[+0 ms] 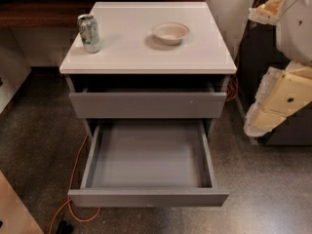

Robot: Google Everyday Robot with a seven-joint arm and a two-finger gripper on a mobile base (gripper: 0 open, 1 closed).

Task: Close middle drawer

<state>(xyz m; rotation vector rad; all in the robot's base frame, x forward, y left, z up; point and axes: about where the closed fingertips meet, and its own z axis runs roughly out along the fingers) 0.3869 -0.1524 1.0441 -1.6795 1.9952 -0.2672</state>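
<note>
The middle drawer (148, 198) is pulled far out of the grey cabinet, and its shallow grey box interior (148, 155) holds nothing. Its plain flat front faces me, low in the view. Above it sits the taller grey top drawer front (146, 105) with a small white speck, standing slightly proud of the cabinet. My gripper (282, 99) shows as cream and white parts at the right edge, beside the cabinet, level with the top drawer and apart from both drawers.
The cabinet's white top (126, 52) carries a green-and-white can (89, 32) at the left and a pale bowl (170, 32) near the middle. An orange cable (73, 179) runs along the speckled floor at the left. A dark unit (261, 57) stands at the right.
</note>
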